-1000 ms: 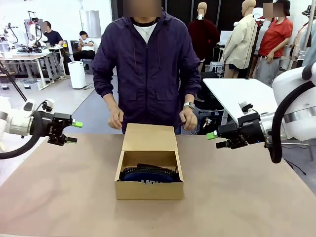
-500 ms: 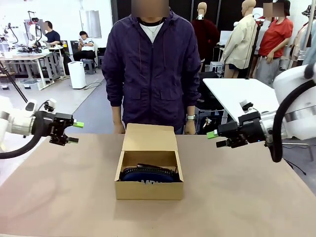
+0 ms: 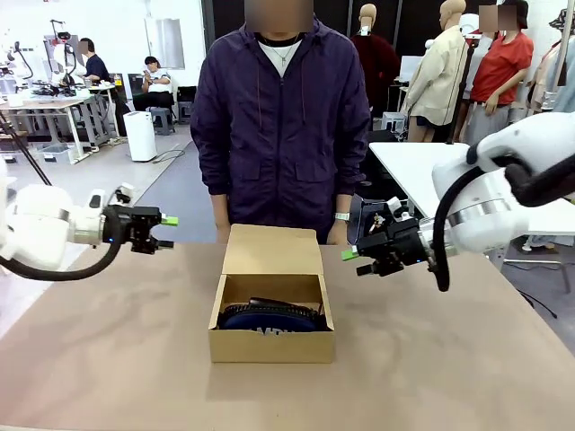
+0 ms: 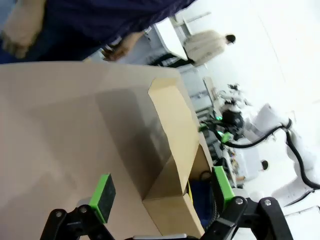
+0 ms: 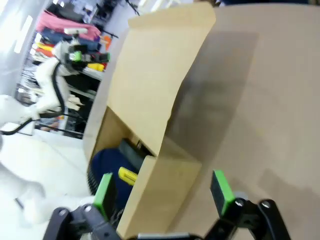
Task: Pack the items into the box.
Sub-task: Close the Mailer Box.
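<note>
The brown cardboard box (image 3: 271,346) sits mid-table with its flap lid (image 3: 272,250) leaning back, open. Inside lies the navy pouch (image 3: 269,317) with white lettering. In the right wrist view the pouch (image 5: 106,162) shows beside the yellow utility knife (image 5: 127,175) and a dark item (image 5: 131,148) that may be the stapler. My left gripper (image 3: 166,232) hovers open to the left of the lid, clear of it. My right gripper (image 3: 354,261) hovers open just right of the lid. Both wrist views look at the lid (image 4: 172,125) (image 5: 155,85) between empty green pads (image 4: 102,195) (image 5: 220,187).
A person in a purple jacket (image 3: 283,117) stands at the far table edge right behind the box, arms hanging down. The brown tabletop (image 3: 108,359) is bare around the box. A white table (image 3: 431,175) stands behind at right.
Both grippers have moved inward toward the box lid, about equally. The person has lowered both hands and straightened up. The box has not moved.
</note>
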You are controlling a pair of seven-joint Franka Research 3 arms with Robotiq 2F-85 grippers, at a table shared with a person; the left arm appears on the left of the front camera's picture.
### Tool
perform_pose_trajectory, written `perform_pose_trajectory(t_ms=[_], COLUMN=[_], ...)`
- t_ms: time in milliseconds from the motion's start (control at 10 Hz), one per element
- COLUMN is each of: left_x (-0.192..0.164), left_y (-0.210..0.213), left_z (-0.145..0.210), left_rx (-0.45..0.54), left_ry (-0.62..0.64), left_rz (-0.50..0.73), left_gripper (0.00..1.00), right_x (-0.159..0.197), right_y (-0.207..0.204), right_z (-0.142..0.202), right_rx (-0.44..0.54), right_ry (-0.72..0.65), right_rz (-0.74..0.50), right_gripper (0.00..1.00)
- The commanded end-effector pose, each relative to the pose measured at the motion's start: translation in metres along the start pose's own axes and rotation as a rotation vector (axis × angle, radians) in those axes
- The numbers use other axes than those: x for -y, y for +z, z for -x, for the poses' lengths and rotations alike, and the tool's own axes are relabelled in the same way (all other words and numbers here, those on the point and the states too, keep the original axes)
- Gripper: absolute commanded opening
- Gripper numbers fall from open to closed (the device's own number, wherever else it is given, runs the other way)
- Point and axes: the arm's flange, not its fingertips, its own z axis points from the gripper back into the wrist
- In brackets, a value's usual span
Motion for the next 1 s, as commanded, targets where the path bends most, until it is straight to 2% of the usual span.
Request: perform_pose_trajectory(t_ms=[0, 200, 600, 800, 900], left_x=[-0.032, -0.047, -0.034, -0.023, -0.017], left_y=[-0.030, -0.053, -0.097, -0.110, -0.115], left_z=[-0.008, -0.010, -0.011, -0.008, -0.006], left_rx=[-0.107, -0.097, -0.097, -0.103, -0.117], left_ry=[-0.005, -0.054, -0.118, -0.051, -0.034], left_rz=[0.113, 0.170, 0.291, 0.321, 0.317], left_gripper=[1.00, 1.00, 1.00, 1.00, 1.00], right_x=[0.018, 0.031, 0.039, 0.036, 0.035], right_y=[-0.024, -0.040, -0.070, -0.080, -0.084], right_z=[-0.018, -0.025, -0.029, -0.030, -0.031], right_rx=[0.068, 0.106, 0.131, 0.162, 0.148], right_ry=[0.041, 0.030, 0.000, 0.016, 0.002], right_rz=[-0.081, -0.152, -0.334, -0.379, -0.386], right_gripper=[1.00, 1.00, 1.00, 1.00, 1.00])
